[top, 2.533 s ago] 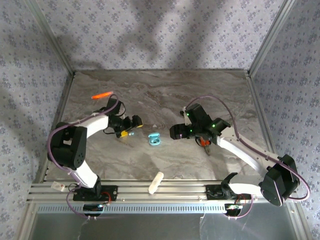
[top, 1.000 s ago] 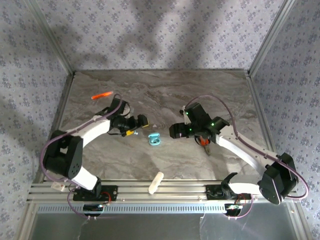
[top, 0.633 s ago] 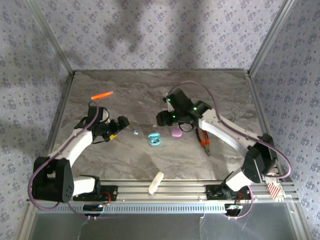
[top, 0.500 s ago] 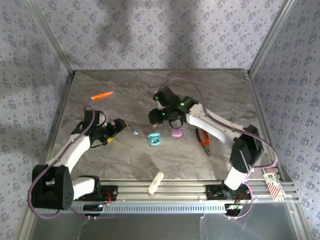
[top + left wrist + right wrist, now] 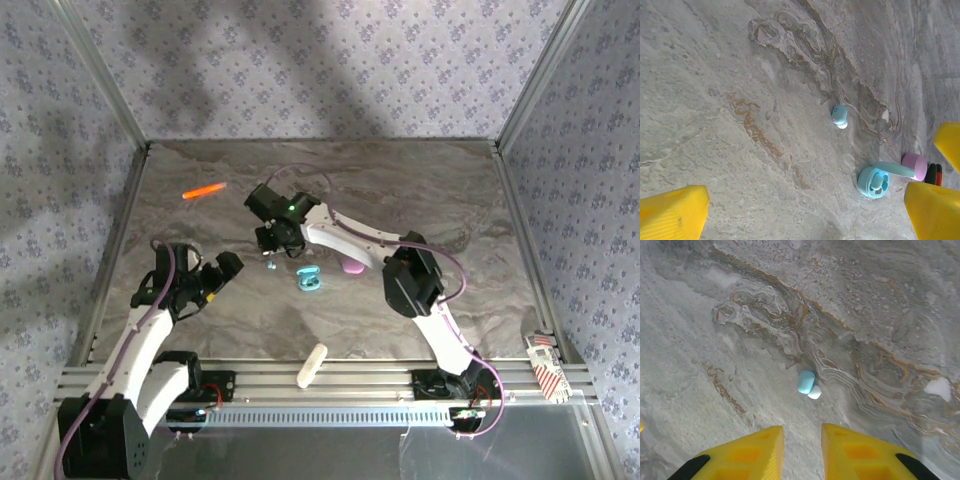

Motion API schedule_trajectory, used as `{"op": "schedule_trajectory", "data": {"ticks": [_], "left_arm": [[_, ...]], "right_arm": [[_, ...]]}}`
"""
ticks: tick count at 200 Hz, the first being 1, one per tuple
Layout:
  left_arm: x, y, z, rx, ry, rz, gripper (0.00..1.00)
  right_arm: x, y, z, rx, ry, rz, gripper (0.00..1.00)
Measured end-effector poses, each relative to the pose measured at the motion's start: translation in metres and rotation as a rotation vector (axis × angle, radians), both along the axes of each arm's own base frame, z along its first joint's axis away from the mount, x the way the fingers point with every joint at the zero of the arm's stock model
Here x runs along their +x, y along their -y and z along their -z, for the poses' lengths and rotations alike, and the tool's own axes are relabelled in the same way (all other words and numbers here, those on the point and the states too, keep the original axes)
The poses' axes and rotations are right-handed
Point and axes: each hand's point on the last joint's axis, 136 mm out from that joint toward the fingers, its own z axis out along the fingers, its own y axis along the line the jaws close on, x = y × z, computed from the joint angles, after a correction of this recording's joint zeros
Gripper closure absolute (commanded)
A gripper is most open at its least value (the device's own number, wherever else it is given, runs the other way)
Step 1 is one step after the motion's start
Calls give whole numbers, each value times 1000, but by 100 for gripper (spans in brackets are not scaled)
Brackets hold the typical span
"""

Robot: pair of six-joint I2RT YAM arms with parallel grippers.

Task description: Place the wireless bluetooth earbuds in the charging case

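Teal bud [image 5: 806,382] lies loose on table [image 5: 420,200], just left of open teal case [image 5: 309,279], not in it yet. Right gripper [image 5: 802,435] hangs near bud, jaws near together, small gap, nothing inside (likely sized for tiny bud). Left gripper [image 5: 805,210] spread wide, empty, further left of case, out of way.

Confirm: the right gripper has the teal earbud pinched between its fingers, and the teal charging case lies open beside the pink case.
Not pinched: the right wrist view shows the teal earbud lying free on the table ahead of the right gripper, which holds nothing. The teal charging case does lie open beside the pink case.
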Motion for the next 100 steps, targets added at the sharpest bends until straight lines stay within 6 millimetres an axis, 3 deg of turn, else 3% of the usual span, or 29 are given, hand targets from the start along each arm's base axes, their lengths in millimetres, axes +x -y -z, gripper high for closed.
{"op": "schedule_trajectory", "data": {"ticks": [39, 100], "left_arm": [[-7, -8, -5, 23, 24, -33, 0], [-14, -15, -3, 43, 18, -55, 0]], "right_arm": [[5, -11, 26, -69, -13, 10, 76], [10, -11, 60, -152, -31, 21, 76]]}}
